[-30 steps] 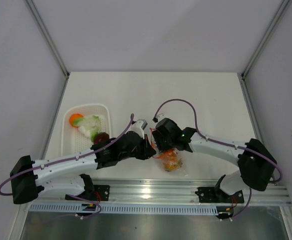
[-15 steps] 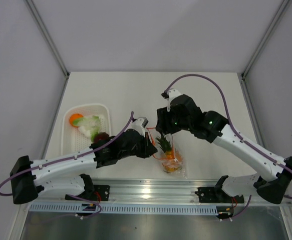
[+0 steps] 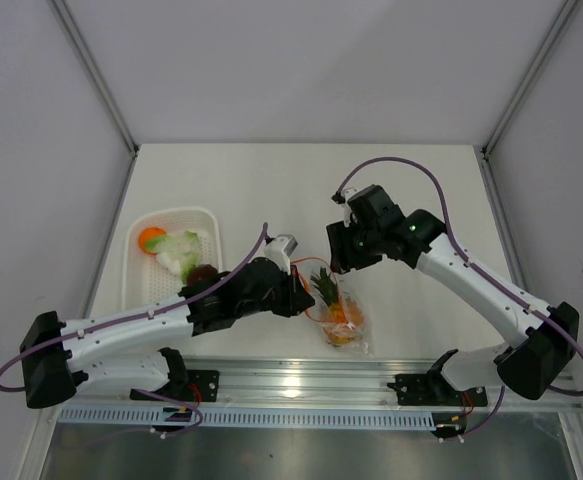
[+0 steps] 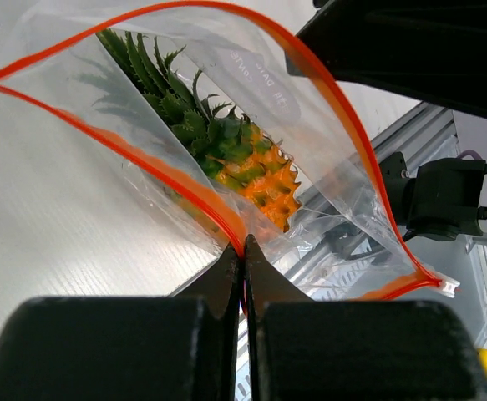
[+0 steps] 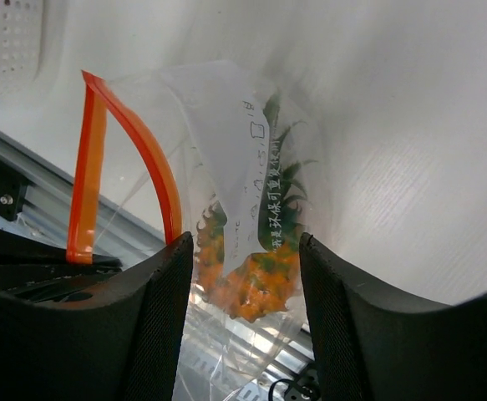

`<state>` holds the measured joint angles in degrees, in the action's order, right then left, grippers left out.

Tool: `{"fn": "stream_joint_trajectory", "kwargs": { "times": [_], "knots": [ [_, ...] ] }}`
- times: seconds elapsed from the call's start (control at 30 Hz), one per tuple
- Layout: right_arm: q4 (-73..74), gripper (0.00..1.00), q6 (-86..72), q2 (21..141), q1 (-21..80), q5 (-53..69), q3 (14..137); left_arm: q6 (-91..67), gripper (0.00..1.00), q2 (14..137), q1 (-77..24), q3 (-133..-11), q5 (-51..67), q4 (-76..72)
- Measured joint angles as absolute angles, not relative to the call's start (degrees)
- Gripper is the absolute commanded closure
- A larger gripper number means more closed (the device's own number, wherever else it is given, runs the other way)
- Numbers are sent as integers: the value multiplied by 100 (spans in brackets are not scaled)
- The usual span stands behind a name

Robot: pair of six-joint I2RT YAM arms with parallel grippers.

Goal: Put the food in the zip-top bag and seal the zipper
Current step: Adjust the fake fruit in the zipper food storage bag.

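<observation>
Here we see the left gripper [image 4: 243, 247] pinched shut on the bag's [image 5: 226, 125] red zipper [image 5: 87, 175]. The right gripper [image 5: 245, 251], half open and empty, hovers above the pineapple [image 4: 251, 171] inside.

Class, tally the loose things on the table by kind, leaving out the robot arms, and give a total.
Pineapple: 1
Orange fruit: 1
Leafy vegetable: 1
Dark red piece: 1
Zip-top bag: 1
White basket: 1
Total: 6
</observation>
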<state>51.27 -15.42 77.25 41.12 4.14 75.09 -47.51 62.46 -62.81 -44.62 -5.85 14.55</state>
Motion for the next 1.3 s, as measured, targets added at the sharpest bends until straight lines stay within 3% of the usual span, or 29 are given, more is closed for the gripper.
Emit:
{"fn": "stream_joint_trajectory", "kwargs": {
  "times": [0.93, 1.3],
  "knots": [
    [4681, 43, -1326, 7572, 4431, 792, 7644, -4748, 99, 6246, -6281, -4480, -580, 1481],
    [4703, 48, -1347, 7446, 4641, 530, 7190, -4746, 100, 6246, -6281, -4574, -580, 1610]
  ]
}}
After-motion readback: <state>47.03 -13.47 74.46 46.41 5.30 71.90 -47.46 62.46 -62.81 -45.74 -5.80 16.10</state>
